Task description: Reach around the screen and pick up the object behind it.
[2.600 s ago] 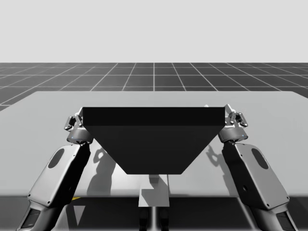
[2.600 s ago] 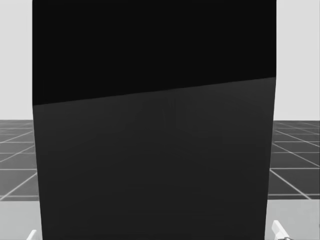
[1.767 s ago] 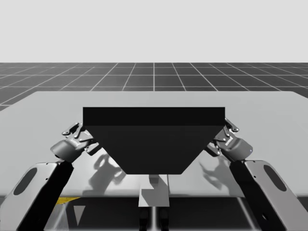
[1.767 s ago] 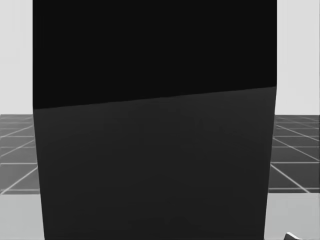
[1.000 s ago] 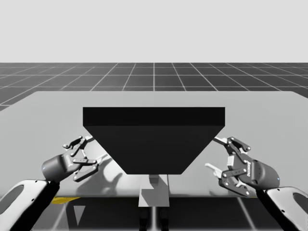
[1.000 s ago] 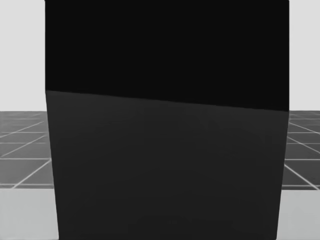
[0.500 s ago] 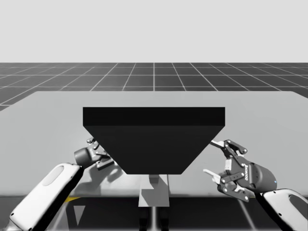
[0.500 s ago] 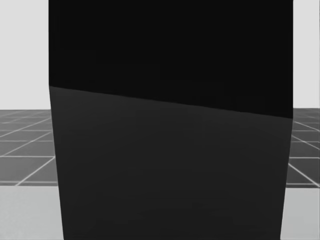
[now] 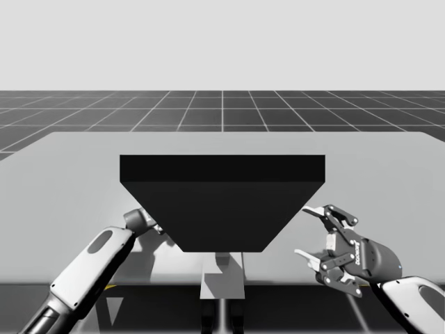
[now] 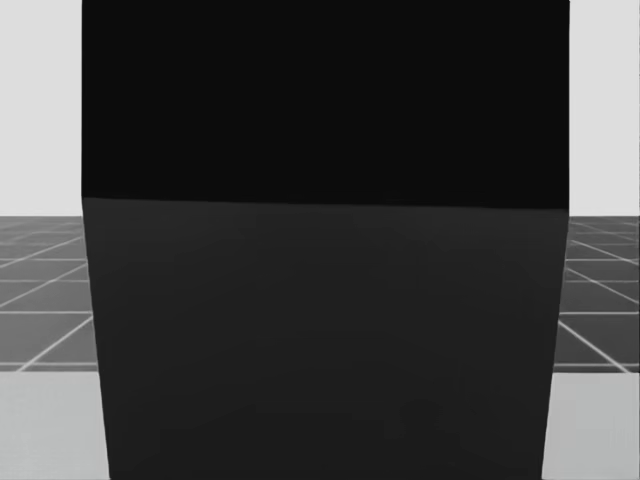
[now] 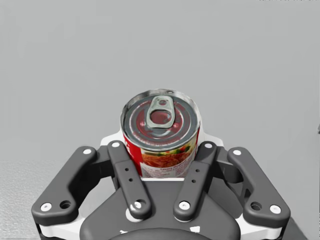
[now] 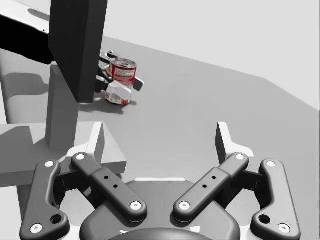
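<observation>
Fingers of my left gripper clamp the red can from both sides, upright on the grey table behind the black screen — my right gripper, fingers wide apart, hangs beside the screen; a dark gridded floor lies beyond.

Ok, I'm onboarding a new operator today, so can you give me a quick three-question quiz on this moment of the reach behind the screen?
1. True or false: the right gripper is shut on the red can.
2. Where is the red can relative to the left gripper? A) between its fingers, B) well ahead of it, C) under it.
3. In the head view, what stands right in front of the camera?

Key: 1. False; it is open, with nothing between its fingers. 2. A. 3. The black screen.
</observation>
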Tool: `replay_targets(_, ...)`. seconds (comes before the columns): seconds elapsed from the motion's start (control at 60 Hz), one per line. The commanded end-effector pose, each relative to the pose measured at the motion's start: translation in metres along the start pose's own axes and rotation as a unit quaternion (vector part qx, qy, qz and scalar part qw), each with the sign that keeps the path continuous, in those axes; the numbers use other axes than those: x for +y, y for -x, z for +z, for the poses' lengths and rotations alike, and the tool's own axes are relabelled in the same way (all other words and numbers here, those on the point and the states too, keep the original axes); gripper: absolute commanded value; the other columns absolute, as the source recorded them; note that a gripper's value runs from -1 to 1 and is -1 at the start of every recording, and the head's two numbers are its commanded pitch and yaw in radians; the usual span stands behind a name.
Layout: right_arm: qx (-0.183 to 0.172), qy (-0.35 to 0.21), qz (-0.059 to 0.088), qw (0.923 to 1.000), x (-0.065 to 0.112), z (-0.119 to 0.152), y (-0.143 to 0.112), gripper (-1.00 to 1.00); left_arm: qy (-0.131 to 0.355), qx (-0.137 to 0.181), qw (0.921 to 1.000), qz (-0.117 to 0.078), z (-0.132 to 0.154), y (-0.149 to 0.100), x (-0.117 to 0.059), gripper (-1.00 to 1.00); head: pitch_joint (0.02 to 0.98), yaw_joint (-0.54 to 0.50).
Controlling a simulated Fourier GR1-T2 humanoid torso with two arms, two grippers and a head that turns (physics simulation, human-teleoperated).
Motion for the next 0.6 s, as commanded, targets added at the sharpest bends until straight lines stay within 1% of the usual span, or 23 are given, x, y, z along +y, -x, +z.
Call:
replay_targets(0.017, -0.001, 0.002, 0.001, 1.0000, 0.000, 0.002, 0.001, -1.00, 0.029, 0.017, 0.9994, -0.005, 0.013, 0.007, -0.006, 1.00, 0.193, 0.00)
replay_targets(0.1, -0.001, 0.003, 0.001, 1.0000, -0.001, 0.002, 0.001, -1.00, 0.012, 0.011, 0.9997, -0.018, 0.030, -0.001, -0.003, 1.00, 0.192, 0.00)
replay_targets(0.183, -0.002, 0.004, 0.001, 1.0000, -0.002, 0.002, 0.001, -1.00, -0.011, 0.006, 0.9997, -0.021, 0.046, -0.008, 0.004, 1.00, 0.192, 0.00)
replay_targets(0.2, -0.002, 0.004, 0.001, 1.0000, -0.002, 0.002, 0.001, -1.00, -0.020, 0.003, 0.9995, -0.022, 0.053, -0.010, 0.008, 1.00, 0.191, 0.00)
replay_targets(0.367, 0.000, 0.006, 0.002, 1.0000, -0.003, 0.001, 0.002, -1.00, -0.059, -0.008, 0.9977, -0.034, 0.081, -0.023, 0.022, 1.00, 0.188, 0.00)
replay_targets(0.383, 0.001, 0.006, 0.002, 1.0000, -0.003, 0.001, 0.002, -1.00, -0.066, -0.012, 0.9970, -0.037, 0.087, -0.028, 0.024, 1.00, 0.187, 0.00)
replay_targets(0.433, 0.000, 0.006, 0.002, 1.0000, -0.003, 0.001, 0.002, -1.00, -0.074, -0.018, 0.9962, -0.043, 0.092, -0.034, 0.027, 1.00, 0.187, 0.00)
replay_targets(0.45, 0.000, 0.006, 0.002, 1.0000, -0.003, 0.001, 0.001, -1.00, -0.081, -0.025, 0.9953, -0.047, 0.098, -0.041, 0.029, 1.00, 0.187, 0.00)
replay_targets(0.5, 0.000, 0.006, 0.002, 1.0000, -0.003, 0.001, 0.001, -1.00, -0.086, -0.032, 0.9943, -0.054, 0.102, -0.050, 0.031, 1.00, 0.186, 0.00)
replay_targets(0.517, 0.000, 0.006, 0.002, 1.0000, -0.003, 0.001, 0.001, -1.00, -0.093, -0.039, 0.9930, -0.061, 0.107, -0.059, 0.032, 1.00, 0.186, 0.00)
replay_targets(0.567, 0.001, 0.006, 0.003, 1.0000, -0.003, 0.001, 0.001, -1.00, -0.098, -0.046, 0.9917, -0.069, 0.111, -0.070, 0.033, 1.00, 0.185, 0.00)
replay_targets(0.6, 0.001, 0.005, 0.002, 1.0000, -0.003, 0.001, 0.001, -1.00, -0.104, -0.055, 0.9898, -0.080, 0.115, -0.083, 0.034, 1.00, 0.185, 0.00)
